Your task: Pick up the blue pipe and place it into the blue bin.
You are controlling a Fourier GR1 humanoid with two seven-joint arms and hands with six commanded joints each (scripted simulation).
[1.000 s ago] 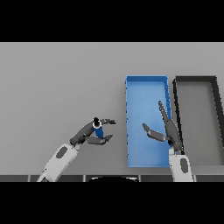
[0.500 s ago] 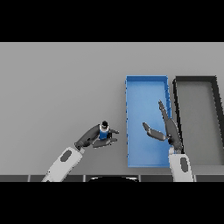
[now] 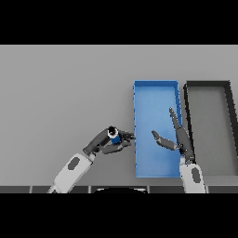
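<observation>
A: Where's the small blue cylindrical pipe (image 3: 115, 136) w/ the dark end?
B: Pinched in the left robot hand (image 3: 106, 142), just left of the blue rectangular plastic bin (image 3: 137, 121), at its 9 o'clock.
A: Progress?
B: Pick looks done; carry over the rim & drop remain, I'd say.
A: Other side?
B: Right robot hand (image 3: 178, 137), fingers straight, over the bin. Dark grey rectangular bin (image 3: 188, 111) at 3 o'clock on the grey desk (image 3: 60, 93).

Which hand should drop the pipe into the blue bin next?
Left. The left hand already grips the blue pipe beside the blue bin; the right hand hovers open over it.
</observation>
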